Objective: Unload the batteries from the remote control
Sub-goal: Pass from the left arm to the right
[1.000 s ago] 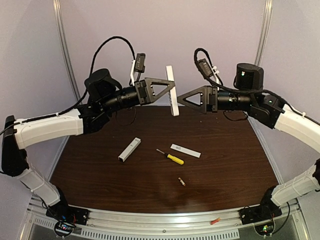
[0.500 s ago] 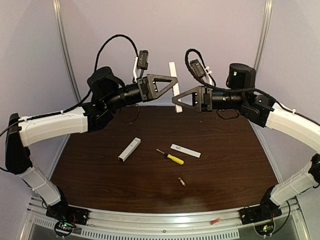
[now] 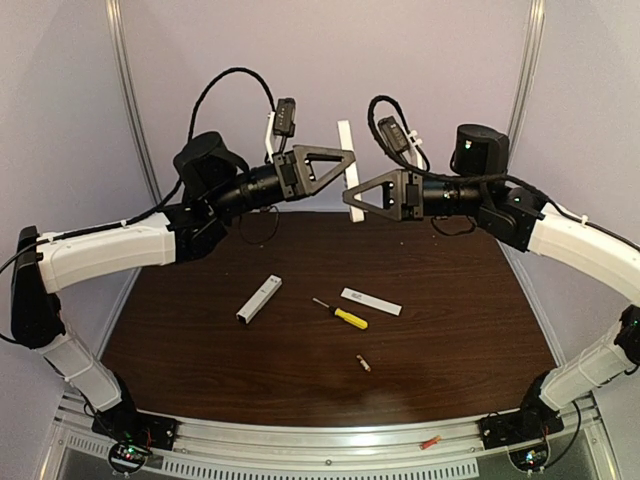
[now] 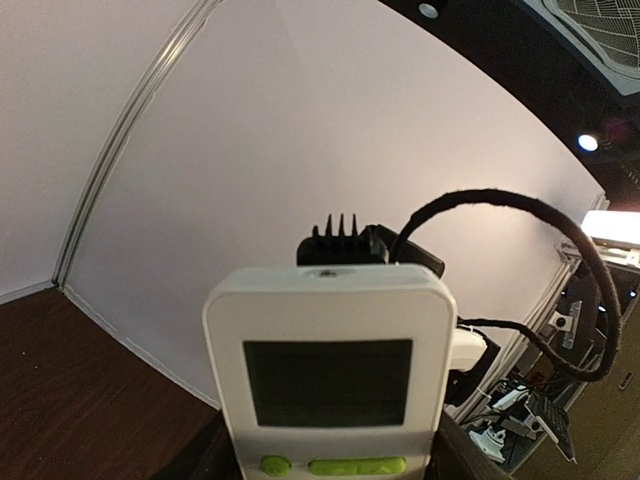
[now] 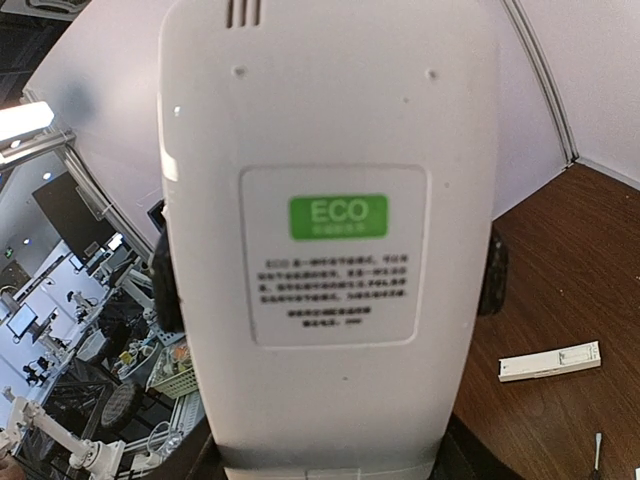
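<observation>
dark table [image 3: 200, 345], remote [image 3: 346, 150] aloft, lilac walls [image 3: 420, 60]

found white remote control [image 4: 327, 310] upright at lower centre, dark screen [image 4: 328, 382] facing the lens, green buttons [image 4: 357, 466] at the bottom edge. noted behind its top a black finned block [image 4: 340, 240], with a black cable [image 4: 520, 205] looping off to the right. recorded dark wooden table [image 4: 70, 390] at lower left, pale wall [image 4: 300, 120] and a metal strip [image 4: 130, 140] beyond.

Inside the right gripper [image 5: 328, 283], the remote control [image 5: 330, 120] is smooth, faintly glossy white plastic with a matt label [image 5: 335, 255]; below, the desk [image 5: 570, 260] is dark satiny wood-grain.
</observation>
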You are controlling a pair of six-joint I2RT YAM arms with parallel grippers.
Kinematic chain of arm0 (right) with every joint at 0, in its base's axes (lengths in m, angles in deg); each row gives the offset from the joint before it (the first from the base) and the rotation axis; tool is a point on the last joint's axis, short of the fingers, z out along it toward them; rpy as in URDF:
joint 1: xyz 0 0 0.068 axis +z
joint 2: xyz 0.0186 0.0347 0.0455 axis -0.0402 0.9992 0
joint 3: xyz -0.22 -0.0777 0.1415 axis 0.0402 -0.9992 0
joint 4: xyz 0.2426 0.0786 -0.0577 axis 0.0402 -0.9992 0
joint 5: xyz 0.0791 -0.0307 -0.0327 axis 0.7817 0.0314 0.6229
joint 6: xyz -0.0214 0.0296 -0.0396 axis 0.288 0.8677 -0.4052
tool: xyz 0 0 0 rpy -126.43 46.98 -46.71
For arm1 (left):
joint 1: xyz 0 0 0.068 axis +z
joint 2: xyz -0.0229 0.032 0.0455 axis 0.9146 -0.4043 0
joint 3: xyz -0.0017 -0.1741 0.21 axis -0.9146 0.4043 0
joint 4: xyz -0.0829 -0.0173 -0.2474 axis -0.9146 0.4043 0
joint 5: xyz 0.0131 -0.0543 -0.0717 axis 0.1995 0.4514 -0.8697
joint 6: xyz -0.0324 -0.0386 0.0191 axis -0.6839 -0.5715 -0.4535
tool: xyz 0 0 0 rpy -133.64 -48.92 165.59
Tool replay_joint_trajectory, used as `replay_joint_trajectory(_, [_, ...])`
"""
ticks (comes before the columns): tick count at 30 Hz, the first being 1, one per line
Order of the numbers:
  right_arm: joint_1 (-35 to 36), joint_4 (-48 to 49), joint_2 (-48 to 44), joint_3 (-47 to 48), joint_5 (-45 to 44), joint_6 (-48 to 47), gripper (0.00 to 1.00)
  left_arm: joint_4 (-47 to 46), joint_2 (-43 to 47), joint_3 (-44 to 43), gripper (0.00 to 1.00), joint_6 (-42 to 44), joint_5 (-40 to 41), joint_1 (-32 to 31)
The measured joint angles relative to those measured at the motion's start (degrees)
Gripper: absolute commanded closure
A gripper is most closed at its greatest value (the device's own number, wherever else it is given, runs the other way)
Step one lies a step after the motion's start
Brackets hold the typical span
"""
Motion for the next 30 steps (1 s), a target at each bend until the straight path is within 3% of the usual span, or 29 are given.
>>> replay_joint_trajectory(7, [-0.3,-0.7,0.1,0.0,0.7,0.0,0.94,-0.3,0.2,1.0,0.57,0.0,0.6,-0.1])
replay_joint_trajectory(10, [-0.4,-0.9,0.5,0.0,1.4,-0.2,1.00,-0.1,0.9,2.1,0.49,0.1,1.4,-0.2])
replay_joint_trajectory(22, [-1.3,-5.7,2.0,3.3,2.7,-3.7,1.00,7.7,6.4,6.3,0.03,4.9,7.5,0.0])
replay_joint_trajectory(30, [-1.8,-10.9,2.9,5.5,2.1,-8.2,1.00,16.8,13.6,10.8,0.03,9.3,14.8,0.0])
